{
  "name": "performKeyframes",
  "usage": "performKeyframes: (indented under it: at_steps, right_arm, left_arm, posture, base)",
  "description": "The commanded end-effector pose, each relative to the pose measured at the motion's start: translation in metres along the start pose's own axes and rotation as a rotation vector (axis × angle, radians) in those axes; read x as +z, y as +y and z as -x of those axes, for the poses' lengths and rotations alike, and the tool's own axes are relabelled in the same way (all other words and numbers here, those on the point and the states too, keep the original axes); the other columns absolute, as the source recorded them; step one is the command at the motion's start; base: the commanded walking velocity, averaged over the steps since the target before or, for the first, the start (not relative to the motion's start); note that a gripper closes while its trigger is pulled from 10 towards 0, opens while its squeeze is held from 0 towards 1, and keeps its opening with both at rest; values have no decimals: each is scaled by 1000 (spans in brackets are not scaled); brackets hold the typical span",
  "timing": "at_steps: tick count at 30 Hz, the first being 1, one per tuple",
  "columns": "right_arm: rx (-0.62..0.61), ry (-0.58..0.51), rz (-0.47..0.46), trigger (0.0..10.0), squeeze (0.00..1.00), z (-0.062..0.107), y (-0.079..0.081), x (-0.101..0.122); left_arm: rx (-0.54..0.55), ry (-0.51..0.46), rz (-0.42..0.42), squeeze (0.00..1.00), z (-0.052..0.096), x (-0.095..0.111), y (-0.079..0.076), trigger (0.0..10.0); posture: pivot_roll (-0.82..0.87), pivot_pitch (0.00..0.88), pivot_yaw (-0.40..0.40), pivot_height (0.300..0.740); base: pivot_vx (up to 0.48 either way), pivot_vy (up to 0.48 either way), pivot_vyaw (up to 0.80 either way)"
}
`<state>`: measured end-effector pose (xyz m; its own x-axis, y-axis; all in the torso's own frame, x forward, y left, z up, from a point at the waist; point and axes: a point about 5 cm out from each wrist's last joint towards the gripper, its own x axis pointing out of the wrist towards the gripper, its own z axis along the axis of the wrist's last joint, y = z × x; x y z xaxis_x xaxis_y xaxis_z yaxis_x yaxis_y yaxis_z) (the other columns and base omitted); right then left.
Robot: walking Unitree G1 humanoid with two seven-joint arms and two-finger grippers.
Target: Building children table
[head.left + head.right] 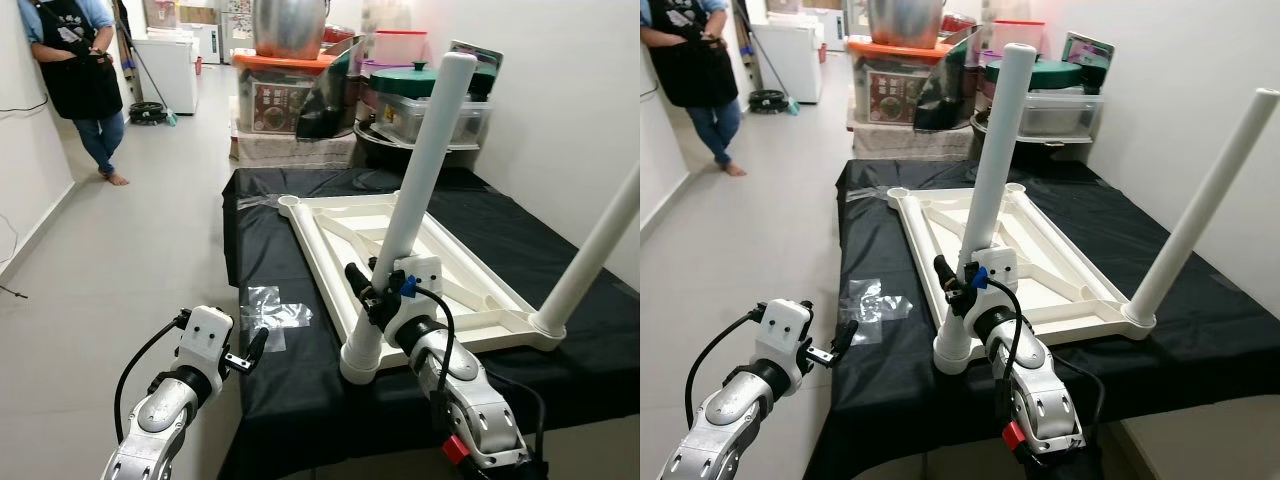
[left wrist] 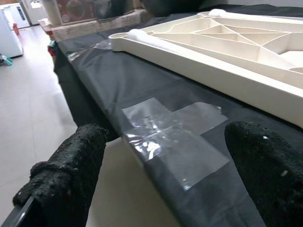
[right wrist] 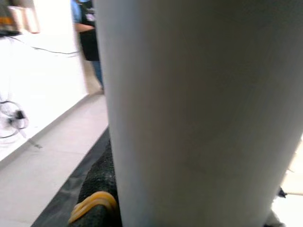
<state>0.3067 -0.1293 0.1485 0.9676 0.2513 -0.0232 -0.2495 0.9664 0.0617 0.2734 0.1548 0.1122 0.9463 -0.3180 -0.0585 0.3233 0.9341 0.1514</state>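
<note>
Two legs stand in the upturned tabletop [image 1: 440, 262]; the right gripper [image 1: 372, 290] pinches the near leg [image 1: 420, 190] low, its axis upright at frame centre. Left gripper [image 1: 252, 352], spread, hangs lower left.

Even, bright indoor light fills both eye views, with the pale floor [image 1: 120, 300] and walls reflecting it and no hard shadows under the white tabletop [image 1: 400, 260]. The black cloth on the desk [image 1: 1200, 330] stays dark but shows soft sheen along its folds. A patch of clear tape [image 2: 170, 137] near the desk's left edge glints with small specular spots. In the left wrist view the black fingertips [image 2: 71, 175] are soft and out of focus, the tape sharper. In the right wrist view the white leg [image 3: 199, 113] sits too close, blurred and featureless; the background there is overexposed and hazy.
</note>
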Motion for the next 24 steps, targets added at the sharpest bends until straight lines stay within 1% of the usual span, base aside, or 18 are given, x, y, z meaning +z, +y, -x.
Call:
performKeyframes:
  at_steps: [1, 3, 4, 7, 8, 10, 11, 14, 16, 17, 18, 19, 20, 22, 24]
  right_arm:
    - [-214, 320, 3, 10000, 0, 20, -32, -65]
    - [-254, 335, 15, 10000, 0, 21, -35, -66]
    - [-254, 335, 15, 10000, 0, 21, -35, -66]
    - [-371, 348, 18, 10000, 0, 22, -49, -67]
    - [-371, 348, 18, 10000, 0, 22, -49, -67]
    - [-483, 342, 17, 10000, 0, 24, -63, -65]
    - [-514, 339, 20, 10000, 0, 25, -67, -64]
    - [-514, 339, 20, 10000, 0, 25, -67, -64]
    - [-553, 338, 31, 10000, 0, 26, -72, -63]
    - [-553, 338, 31, 10000, 0, 26, -72, -63]
    - [-608, 340, 38, 10000, 0, 28, -78, -63]
    - [-608, 340, 38, 10000, 0, 28, -78, -63]
    - [-649, 343, 48, 10000, 0, 31, -83, -64]
    - [-723, 327, 24, 10000, 0, 34, -91, -63]
    - [-740, 314, 12, 10000, 0, 34, -92, -61]
  left_arm:
    - [-1, 4, -3, 0, 0, -2, -2, 10000]
    - [1, 4, -4, 0, -1, -2, -2, 10000]
    - [1, 4, -4, 0, -1, -2, -2, 10000]
    - [7, 5, -8, 0, -2, -2, -1, 10000]
    - [7, 5, -8, 0, -2, -2, -1, 10000]
    - [16, 7, -10, 0, -2, -3, -1, 10000]
    - [18, 8, -10, 0, -2, -3, 0, 10000]
    - [18, 8, -10, 0, -2, -3, 0, 10000]
    - [22, 10, -11, 0, -2, -3, 0, 10000]
    - [22, 10, -11, 0, -2, -3, 0, 10000]
    - [26, 13, -14, 0, -2, -4, 1, 10000]
    - [26, 13, -14, 0, -2, -4, 1, 10000]
    - [30, 15, -16, 0, -3, -4, 1, 10000]
    - [36, 17, -18, 0, -4, -5, 2, 10000]
    - [38, 17, -18, 0, -4, -5, 2, 10000]
  posture:
    - [70, 0, -75, 740]
    - [70, 0, -75, 740]
    - [70, 0, -75, 740]
    - [71, 0, -77, 740]
    - [71, 0, -77, 740]
    - [72, 0, -78, 740]
    - [72, 0, -78, 740]
    - [72, 0, -78, 740]
    - [71, 0, -78, 740]
    - [71, 0, -78, 740]
    - [69, 0, -77, 740]
    - [69, 0, -77, 740]
    - [69, 0, -77, 740]
    - [69, 0, -76, 740]
    - [69, 0, -76, 740]
  base:
    - [0, 0, 0]
    - [0, 0, 0]
    - [0, 0, 0]
    - [0, 0, 0]
    - [0, 0, 0]
    - [0, 0, 0]
    - [0, 0, 0]
    - [0, 0, 0]
    - [0, 0, 0]
    - [0, 0, 0]
    - [0, 0, 0]
    - [0, 0, 0]
    - [0, 0, 0]
    - [0, 0, 0]
    - [0, 0, 0]
